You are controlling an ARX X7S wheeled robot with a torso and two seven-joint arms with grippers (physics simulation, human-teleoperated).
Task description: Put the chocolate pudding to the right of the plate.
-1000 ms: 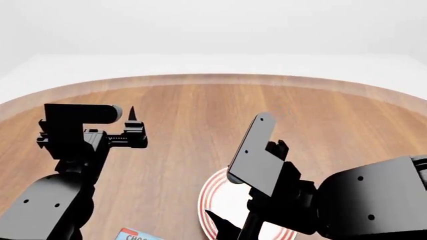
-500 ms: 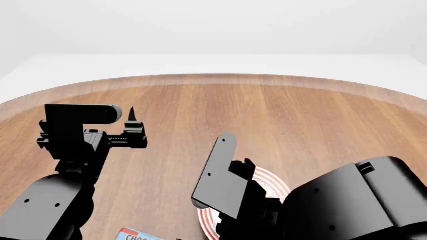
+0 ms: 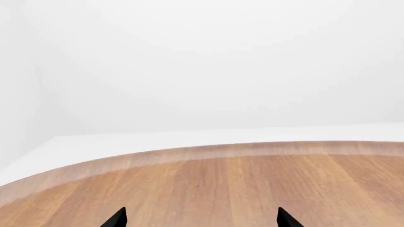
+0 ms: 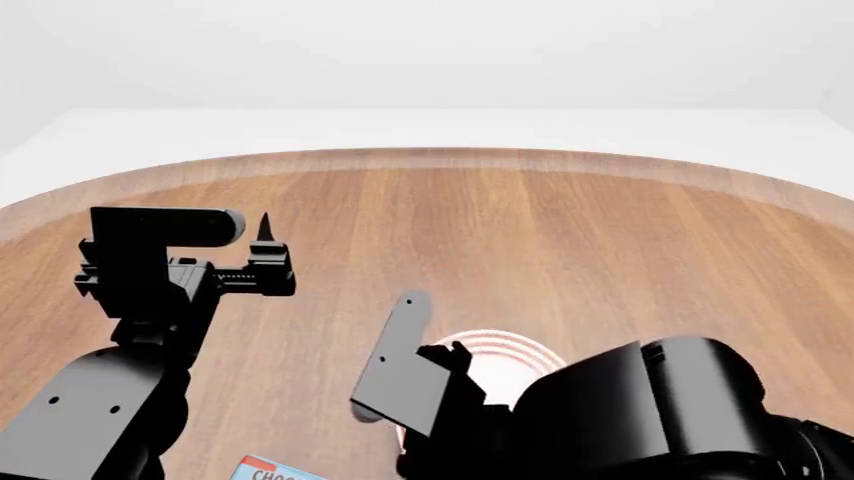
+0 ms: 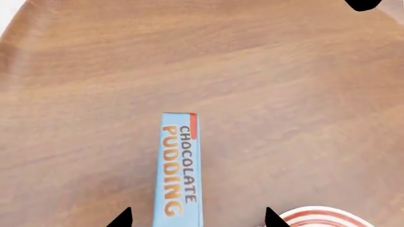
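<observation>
Right wrist view: pudding carton lined up between spread jaws

Right wrist view shows the chocolate pudding (image 5: 179, 170) lying on the table (image 5: 284, 71) with its light blue edge turned up, its long axis running straight away from the camera. The right gripper (image 5: 196, 218) is seen only as two dark fingertips, set well apart, and the near end of the carton lies between them, closer to one tip than the other; nothing is pinched. The plate (image 5: 325, 216) is just beside the carton, at the frame's lower corner, apart from it.

From the head view, a sliver of the carton (image 4: 274, 470) is seen at the bottom edge, left of the plate (image 4: 514, 352), whose rim is largely hidden by the right arm. The right arm is judged the nearer one.

The left gripper (image 3: 200, 218) is held spread and empty, farther from the plate and looking across bare table. A short descent straddling the carton's narrow width is judged to be what the grasp calls for.
</observation>
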